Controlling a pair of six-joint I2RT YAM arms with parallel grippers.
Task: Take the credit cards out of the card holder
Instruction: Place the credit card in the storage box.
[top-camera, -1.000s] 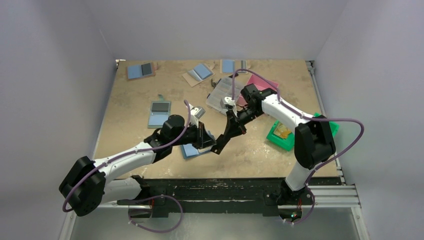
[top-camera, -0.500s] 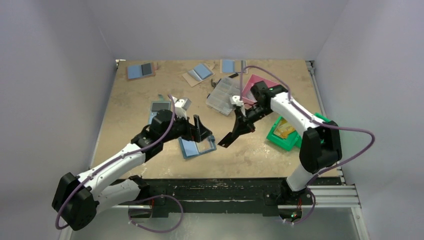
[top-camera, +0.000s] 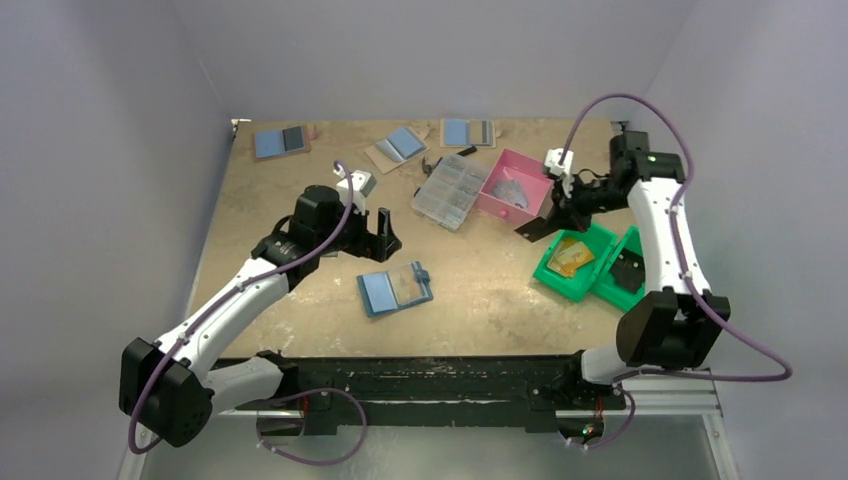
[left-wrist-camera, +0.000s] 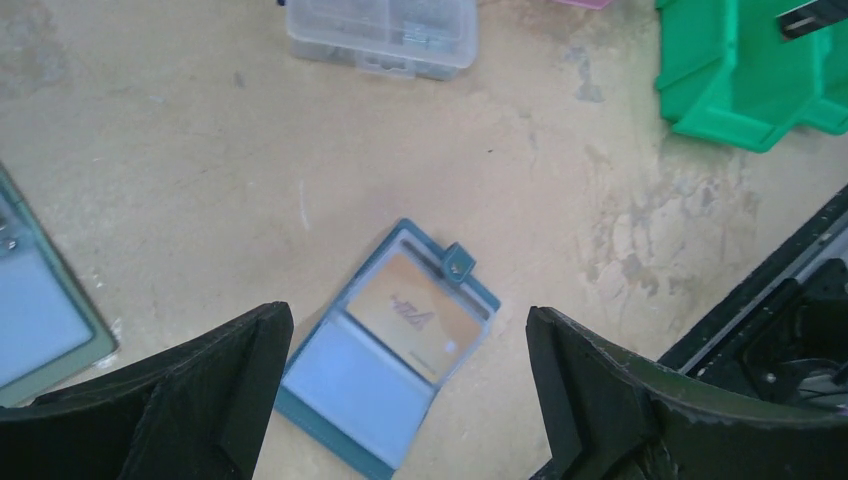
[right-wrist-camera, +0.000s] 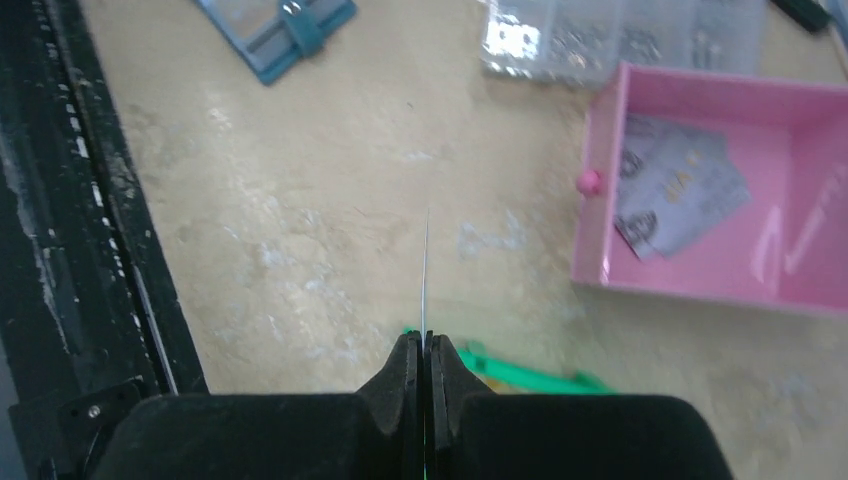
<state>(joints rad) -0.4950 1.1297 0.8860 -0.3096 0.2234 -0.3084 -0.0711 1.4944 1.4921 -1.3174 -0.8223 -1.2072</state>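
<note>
Blue card holder (left-wrist-camera: 358, 383) lies open flat, tan card (left-wrist-camera: 412, 316) showing inside.

Soft, even light from overhead fills the top view. The tan counter (top-camera: 480, 300) is bright, with only faint, soft-edged shadows. The left wrist view is crisp at centre, while its dark fingers (left-wrist-camera: 200, 390) blur at 7 and 5 o'clock. The right wrist view is softer: a white glare streak crosses the pink bin (right-wrist-camera: 600, 240) at 3 o'clock, and objects smear toward 12.
</note>
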